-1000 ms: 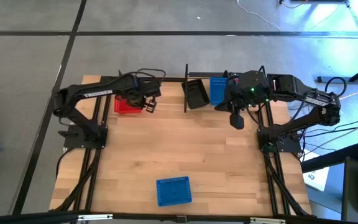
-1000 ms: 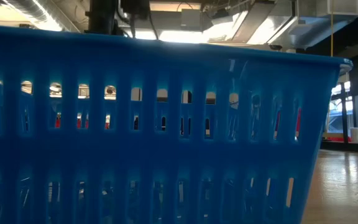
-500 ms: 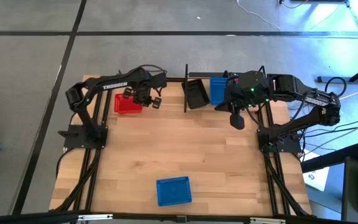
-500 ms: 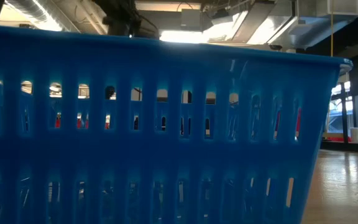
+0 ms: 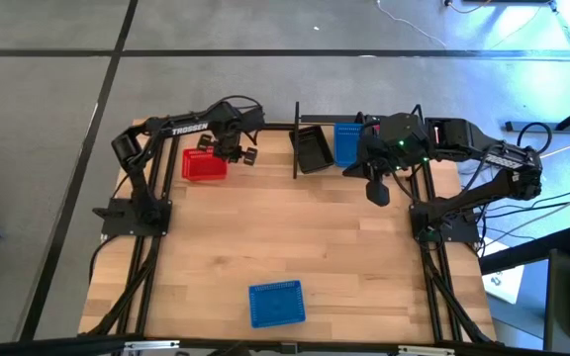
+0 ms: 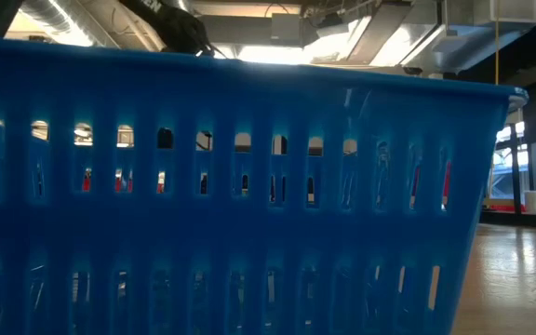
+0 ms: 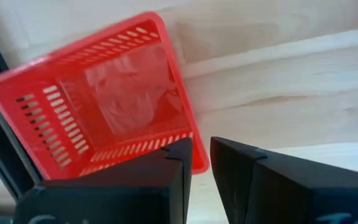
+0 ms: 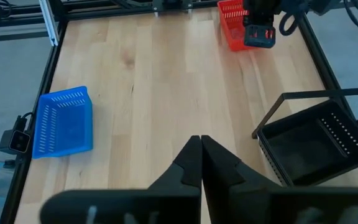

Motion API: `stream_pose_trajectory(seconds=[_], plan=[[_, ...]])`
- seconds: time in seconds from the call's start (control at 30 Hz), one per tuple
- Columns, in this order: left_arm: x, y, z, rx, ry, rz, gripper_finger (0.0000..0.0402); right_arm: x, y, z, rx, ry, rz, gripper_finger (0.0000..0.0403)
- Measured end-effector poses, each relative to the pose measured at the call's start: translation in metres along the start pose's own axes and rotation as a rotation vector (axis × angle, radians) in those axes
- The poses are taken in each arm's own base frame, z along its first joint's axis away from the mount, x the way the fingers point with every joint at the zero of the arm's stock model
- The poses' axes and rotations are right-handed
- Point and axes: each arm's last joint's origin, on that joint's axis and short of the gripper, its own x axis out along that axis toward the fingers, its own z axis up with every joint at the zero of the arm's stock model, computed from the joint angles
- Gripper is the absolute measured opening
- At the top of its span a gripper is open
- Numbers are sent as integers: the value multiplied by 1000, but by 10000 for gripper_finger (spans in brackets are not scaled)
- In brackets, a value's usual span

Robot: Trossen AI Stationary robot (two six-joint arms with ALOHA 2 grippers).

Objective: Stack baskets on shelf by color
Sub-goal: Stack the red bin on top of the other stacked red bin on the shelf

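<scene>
A red basket (image 5: pixel 202 165) (image 7: pixel 104 99) sits upright with its bottom on the table near the far left corner. My left gripper (image 5: pixel 240 155) (image 7: pixel 201 146) hovers just right of it, above one corner, fingers a narrow gap apart and holding nothing. A black basket (image 5: pixel 313 150) (image 8: pixel 312 146) and a blue basket (image 5: pixel 346 143) stand side by side in the shelf (image 5: pixel 296 138) at the far edge. Another blue basket (image 5: pixel 276 303) (image 8: pixel 64 121) rests on the table by the near edge and fills the low view (image 6: pixel 249 186). My right gripper (image 5: pixel 376 190) (image 8: pixel 201 142) is shut and empty, just near of the shelf.
The shelf's black rod frame (image 8: pixel 303 99) rises around the black basket. Black arm-mount rails run along the table's left side (image 5: pixel 151 237) and right side (image 5: pixel 433 257). Bare wood (image 5: pixel 285 227) lies between the shelf and the near blue basket.
My left gripper has come down toward the red basket with a small sideways shift, and the arm's elbow has risen. The red basket has stayed where it was on the table. The right arm has kept still.
</scene>
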Motion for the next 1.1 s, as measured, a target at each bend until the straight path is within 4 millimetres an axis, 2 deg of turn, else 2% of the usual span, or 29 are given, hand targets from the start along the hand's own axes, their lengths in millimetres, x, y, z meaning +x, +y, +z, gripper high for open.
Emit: stream_pose_trajectory(seconds=[0.23,0.7,1.1], plan=[[1,4,4,-9,-9,8,51,0,0,0,0,0,0,0],[29,5,0,-24,-12,-32,50,0,0,0,-4,0,-1,0],[36,8,-3,-46,-47,45,50,0,0,0,-1,-1,-1,0]])
